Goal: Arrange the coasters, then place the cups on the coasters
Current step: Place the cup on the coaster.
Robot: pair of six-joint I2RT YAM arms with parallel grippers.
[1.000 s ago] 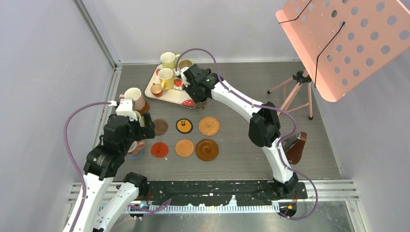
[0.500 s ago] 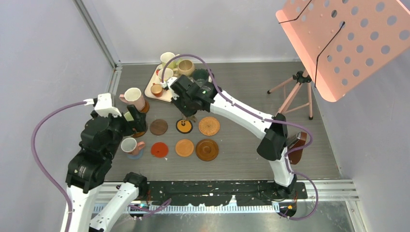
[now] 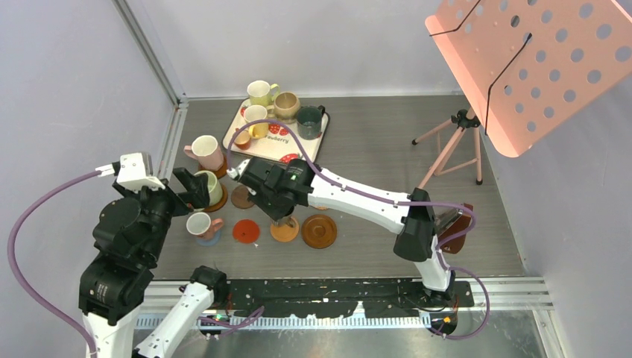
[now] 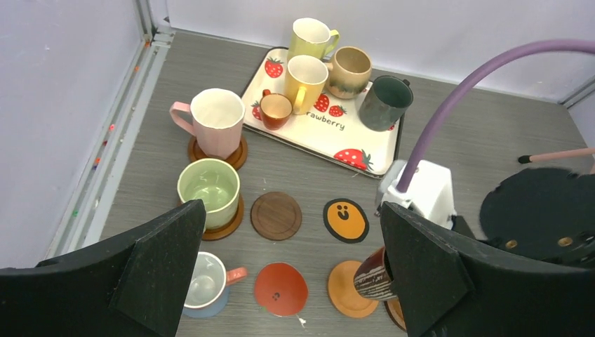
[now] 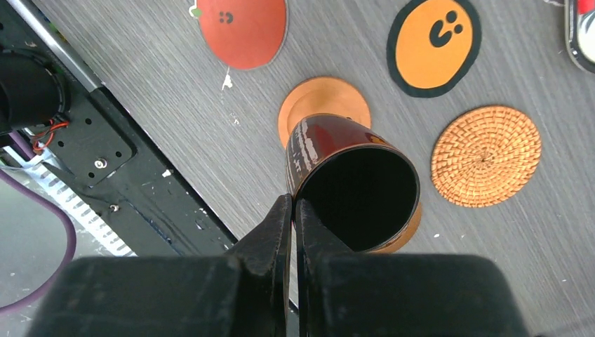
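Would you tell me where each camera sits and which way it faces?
Top external: above, behind the robot, looking down; left arm, right arm show.
Left wrist: on its arm, faces the strawberry tray; open left end effector frames it.
Right wrist: looks down at the dark mug its shut right end effector pinches.
Both wrist views share the smiley coaster.

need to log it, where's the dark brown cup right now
In the right wrist view the dark brown cup is pinched by its rim in the right claw, over the orange coaster beside the wicker coaster.
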